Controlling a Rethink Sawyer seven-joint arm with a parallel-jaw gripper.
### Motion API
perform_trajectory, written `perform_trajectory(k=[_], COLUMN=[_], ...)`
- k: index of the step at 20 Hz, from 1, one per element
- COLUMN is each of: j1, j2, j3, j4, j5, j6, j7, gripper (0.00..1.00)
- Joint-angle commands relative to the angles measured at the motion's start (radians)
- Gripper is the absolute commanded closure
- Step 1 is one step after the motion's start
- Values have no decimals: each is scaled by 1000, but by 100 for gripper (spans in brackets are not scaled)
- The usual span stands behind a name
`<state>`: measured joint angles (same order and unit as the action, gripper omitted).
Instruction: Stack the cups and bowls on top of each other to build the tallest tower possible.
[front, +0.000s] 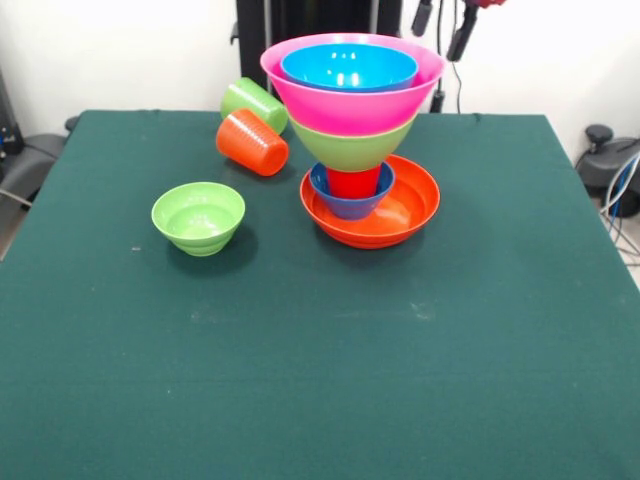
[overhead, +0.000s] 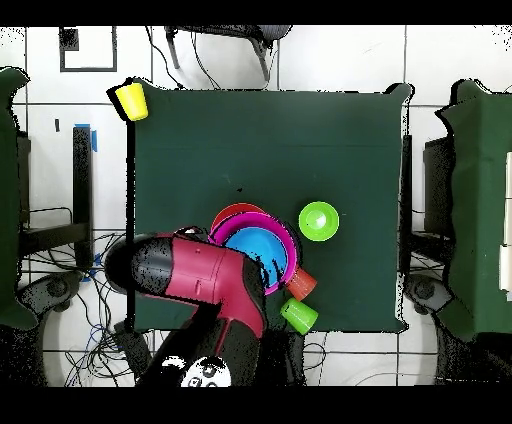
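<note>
Covering the table (front: 300, 400) is a dark green cloth, with a white wall behind and cables at the frame's right edge. The tower (front: 352, 130) stands upper centre; a small green bowl (front: 198, 217) sits left of it, and an orange cup (front: 252, 142) and light green cup (front: 254, 103) lie tipped at upper left. The gripper (front: 440, 30) hangs at the top edge, whether spread or closed I cannot tell.

tower (front: 352, 140): orange bowl (front: 400, 215) base, dark blue bowl (front: 345, 203), red cup (front: 353, 181) seemingly inverted, green bowl (front: 350, 148), pink bowl (front: 345, 105), blue bowl (front: 349, 66) | small green bowl (front: 198, 217) upright, apart | orange cup (front: 252, 142), green cup (front: 254, 103) on sides, touching | yellow cup (overhead: 131, 100) off corner
</note>
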<state>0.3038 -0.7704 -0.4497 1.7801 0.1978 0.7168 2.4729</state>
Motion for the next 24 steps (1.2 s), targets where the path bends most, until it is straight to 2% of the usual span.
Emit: perform_trajectory(k=[1, 8, 13, 19, 24], j1=[30, 40, 56, 74, 73], j2=[-15, -39, -19, 65, 150], j3=[32, 37, 44, 37, 27], j4=[-72, -77, -97, -225, -313], j5=[36, 84, 121, 147, 155], j6=[183, 224, 202, 218, 178], j7=[224, 249, 299, 365, 393], gripper=[0, 0, 0, 0, 0])
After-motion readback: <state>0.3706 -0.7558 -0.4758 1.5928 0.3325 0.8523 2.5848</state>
